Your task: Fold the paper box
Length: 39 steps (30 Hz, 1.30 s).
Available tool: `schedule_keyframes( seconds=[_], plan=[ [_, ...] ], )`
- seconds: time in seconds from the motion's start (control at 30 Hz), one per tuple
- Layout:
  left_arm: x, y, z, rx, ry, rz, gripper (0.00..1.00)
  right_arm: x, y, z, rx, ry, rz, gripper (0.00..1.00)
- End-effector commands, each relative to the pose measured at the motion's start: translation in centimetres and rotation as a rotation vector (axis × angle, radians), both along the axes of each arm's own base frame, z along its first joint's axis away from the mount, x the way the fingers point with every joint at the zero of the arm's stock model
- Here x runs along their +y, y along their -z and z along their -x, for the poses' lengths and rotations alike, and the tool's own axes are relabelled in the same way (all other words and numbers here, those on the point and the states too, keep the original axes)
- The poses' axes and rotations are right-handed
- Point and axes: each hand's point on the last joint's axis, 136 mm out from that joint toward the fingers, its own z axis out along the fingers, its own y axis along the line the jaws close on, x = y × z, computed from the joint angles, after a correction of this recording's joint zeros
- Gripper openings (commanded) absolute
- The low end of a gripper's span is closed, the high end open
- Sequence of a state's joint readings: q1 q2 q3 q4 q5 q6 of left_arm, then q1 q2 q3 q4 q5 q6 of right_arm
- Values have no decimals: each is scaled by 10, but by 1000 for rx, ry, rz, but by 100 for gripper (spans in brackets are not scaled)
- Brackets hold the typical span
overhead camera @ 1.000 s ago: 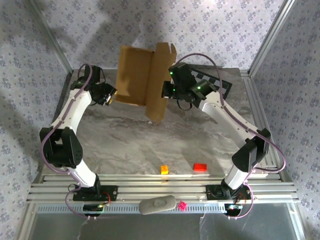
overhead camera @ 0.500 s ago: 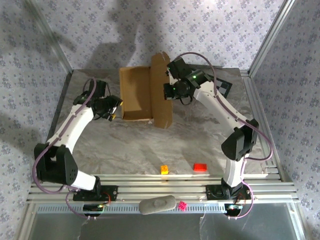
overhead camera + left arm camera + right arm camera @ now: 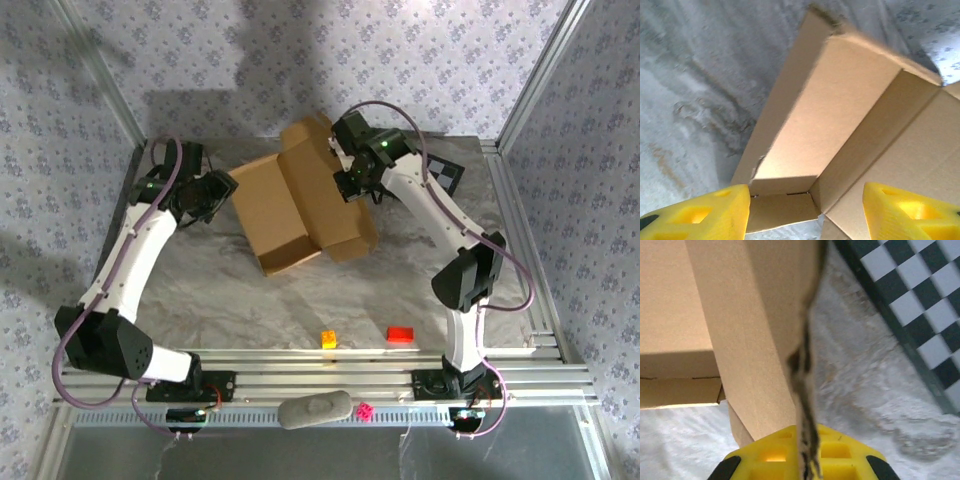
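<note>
Folding seems half done: the paper box [image 3: 290,205], near the tabletop's [image 3: 250,300] far edge, has walls raised, right jaws pinch its lid flap, not yet closed, left jaws stand wide beside it.

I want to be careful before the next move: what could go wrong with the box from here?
1. The right jaws pinch only the thin edge of a flap of the paper box; it may slip or tear.
2. The left jaws stand open at the box's corner, gripping nothing, so it may slide on the table.
</note>
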<state>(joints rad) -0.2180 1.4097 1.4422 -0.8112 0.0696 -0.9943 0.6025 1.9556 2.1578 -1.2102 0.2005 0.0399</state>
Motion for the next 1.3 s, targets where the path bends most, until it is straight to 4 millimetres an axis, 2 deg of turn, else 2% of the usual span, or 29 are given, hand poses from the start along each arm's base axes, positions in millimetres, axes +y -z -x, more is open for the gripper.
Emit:
schedule_keyframes(
  seconds=[0.0,0.13,0.2,0.3,0.4,0.57,0.73,0.93,1.27],
  plan=[
    [-8,-15,-10,-32,32,-6,60,-16,-19,-9,-136,-18,236,0],
    [-16,-39,-27,-119,44,21,62,-10,-32,-10,-244,-48,379,0],
    [-29,-60,-40,-224,135,-13,56,-9,-35,-14,-286,-56,442,0],
    [-47,-86,-52,-378,324,-192,49,-5,-39,-18,-317,-81,469,0],
    [-63,-96,-58,-518,513,-371,48,-1,-43,-20,-333,-109,465,0],
    [-71,-94,-61,-713,719,-611,58,-2,-38,-13,-336,-204,496,0],
    [-87,-100,-48,-953,923,-771,69,1,-40,-9,-372,-283,514,0],
    [-98,-75,-49,-922,1111,-764,69,7,-46,-17,-387,-303,480,0],
    [-93,-61,-68,-894,1108,-810,72,9,-42,-14,-379,-325,480,0]
  ],
)
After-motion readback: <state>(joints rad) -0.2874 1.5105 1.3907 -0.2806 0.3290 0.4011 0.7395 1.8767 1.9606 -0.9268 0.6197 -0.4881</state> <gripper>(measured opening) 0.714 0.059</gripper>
